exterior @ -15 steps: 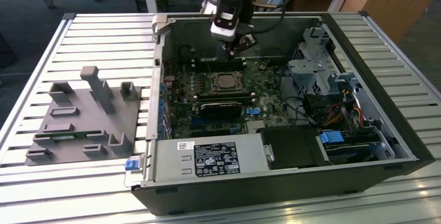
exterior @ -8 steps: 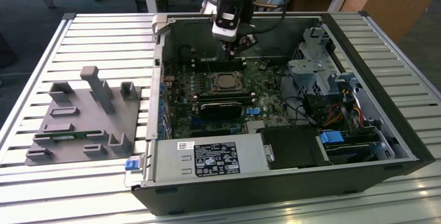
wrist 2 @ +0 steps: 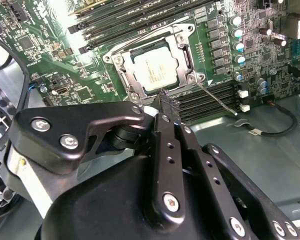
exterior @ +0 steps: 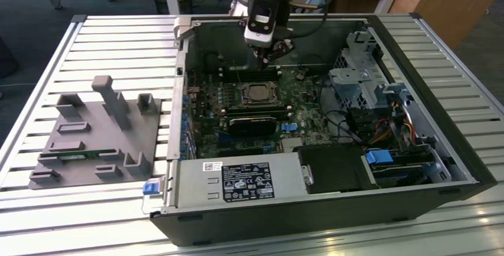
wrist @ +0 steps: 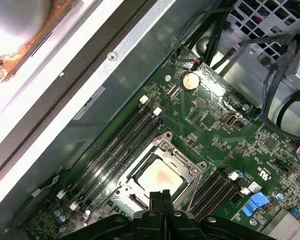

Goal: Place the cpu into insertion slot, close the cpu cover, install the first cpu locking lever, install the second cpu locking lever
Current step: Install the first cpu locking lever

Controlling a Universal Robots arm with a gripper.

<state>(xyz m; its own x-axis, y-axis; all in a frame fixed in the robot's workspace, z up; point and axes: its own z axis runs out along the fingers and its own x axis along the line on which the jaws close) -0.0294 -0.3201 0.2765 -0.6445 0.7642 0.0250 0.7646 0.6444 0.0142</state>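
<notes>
The cpu (wrist 2: 154,71), a silvery-beige square, lies flat in the insertion slot (wrist 2: 185,59) on the green motherboard (exterior: 303,111). The cpu cover (wrist 2: 122,75), a silver frame, lies down around it. A thin metal locking lever (wrist 2: 217,100) sticks out from one socket corner over the memory slots. My gripper (wrist 2: 164,98) hangs just above the socket's edge, fingers pressed together with nothing between them. In the first wrist view the cpu (wrist: 160,176) and cpu cover (wrist: 191,171) sit right beyond my gripper (wrist: 160,196). In the exterior view my gripper (exterior: 266,61) is just behind the cpu (exterior: 256,94).
The open computer case (exterior: 441,120) rests on a slatted table (exterior: 118,49). Long black memory slots (wrist 2: 210,97) flank the socket. A drive cage with cables (exterior: 370,85) stands at the exterior view's right, a power supply (exterior: 236,182) in front, and a grey fixture block (exterior: 94,132) at the left.
</notes>
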